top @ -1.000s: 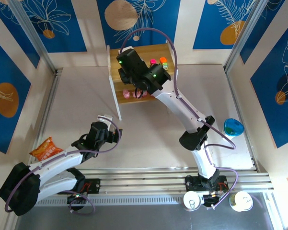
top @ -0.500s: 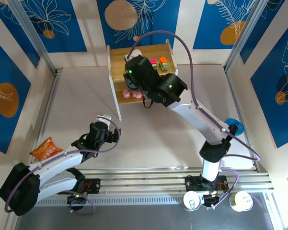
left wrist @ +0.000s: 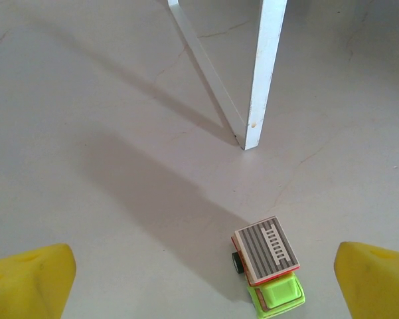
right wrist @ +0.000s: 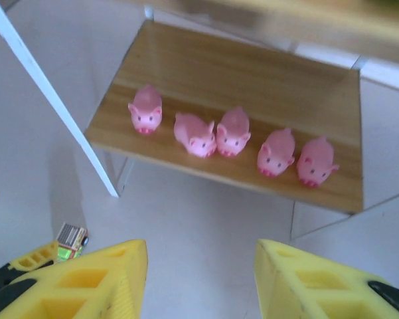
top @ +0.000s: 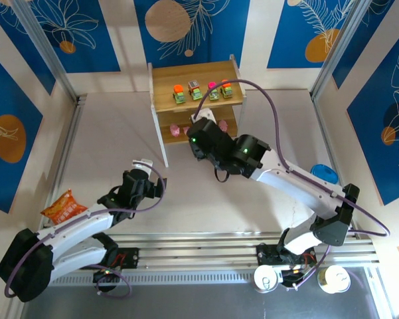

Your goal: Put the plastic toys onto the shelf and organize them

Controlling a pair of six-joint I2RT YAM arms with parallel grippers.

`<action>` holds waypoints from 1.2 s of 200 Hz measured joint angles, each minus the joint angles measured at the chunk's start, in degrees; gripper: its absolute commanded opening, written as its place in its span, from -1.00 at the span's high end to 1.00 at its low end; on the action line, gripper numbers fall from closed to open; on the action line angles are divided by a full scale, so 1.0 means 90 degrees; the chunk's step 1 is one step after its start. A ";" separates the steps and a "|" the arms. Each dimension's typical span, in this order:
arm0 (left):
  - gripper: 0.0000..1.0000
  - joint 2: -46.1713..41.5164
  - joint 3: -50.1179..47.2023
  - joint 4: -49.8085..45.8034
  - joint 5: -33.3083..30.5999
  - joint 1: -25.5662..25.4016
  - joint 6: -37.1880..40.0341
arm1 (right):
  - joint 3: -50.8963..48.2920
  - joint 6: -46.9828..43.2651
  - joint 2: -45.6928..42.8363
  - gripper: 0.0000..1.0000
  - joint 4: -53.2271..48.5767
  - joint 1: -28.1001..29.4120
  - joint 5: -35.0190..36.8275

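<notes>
Four green-yellow trucks [top: 202,91] stand in a row on the top tier of the wooden shelf [top: 164,74]. Five pink pigs [right wrist: 233,131] line the front of the lower tier [right wrist: 252,93]. One truck with a grey striped top [left wrist: 269,264] sits on the floor near the shelf's white leg [left wrist: 262,73]; the same truck [right wrist: 72,240] appears in the right wrist view. My left gripper [left wrist: 202,279] is open, the truck lying between its yellow fingers, nearer the right one. My right gripper [right wrist: 199,279] is open and holds nothing, in front of the lower tier [top: 202,125].
An orange snack bag [top: 64,206] lies by the left arm near the left wall. A blue round cup [top: 324,174] sits at the right, beside the right arm's elbow. Metal rails [top: 206,242] run along the near edge.
My right arm has drawn back from the shelf's top tier toward the near side, uncovering the row of trucks. The left arm has barely moved.
</notes>
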 measured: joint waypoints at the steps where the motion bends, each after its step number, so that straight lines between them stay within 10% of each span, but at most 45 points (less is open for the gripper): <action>1: -0.97 0.0000 0.0000 -0.0005 0.0000 0.0000 0.0000 | -0.0017 0.0007 -0.0005 0.08 0.0002 0.0002 0.0000; 240: -0.63 0.1957 0.1268 -0.1256 -0.1452 -0.1149 -0.3281 | -0.3699 0.0833 -0.1180 0.17 0.1379 -0.0877 -0.1042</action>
